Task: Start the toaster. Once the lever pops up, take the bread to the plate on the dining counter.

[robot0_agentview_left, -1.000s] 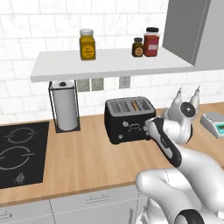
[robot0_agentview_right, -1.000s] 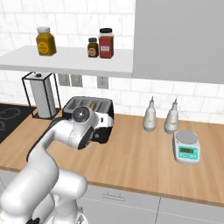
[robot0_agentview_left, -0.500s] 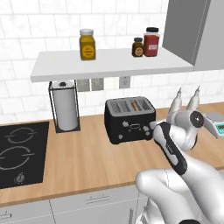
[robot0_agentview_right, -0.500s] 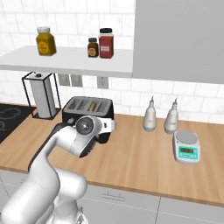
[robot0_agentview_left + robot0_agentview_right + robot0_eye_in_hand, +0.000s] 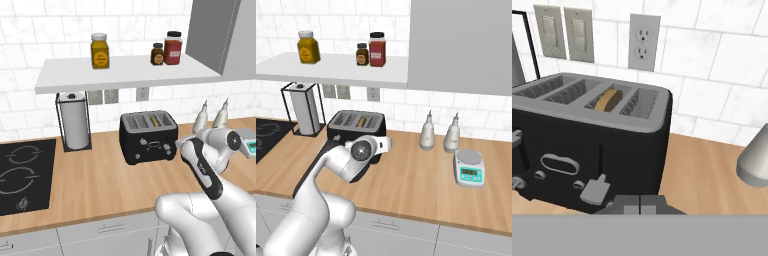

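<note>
Hand view: the closed, empty gripper (image 5: 639, 204) sits low at the toaster (image 5: 587, 145) front, its lever (image 5: 597, 189) just left of the tips (apparently down). Bread (image 5: 608, 99) rests in slot 3.

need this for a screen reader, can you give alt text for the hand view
A black four-slot toaster fills the left of the frame, with a slice of bread sunk in its third slot and a grey lever low on its front, just above the shut hand. Behind are white wall tiles, an outlet and a wood counter.
</note>
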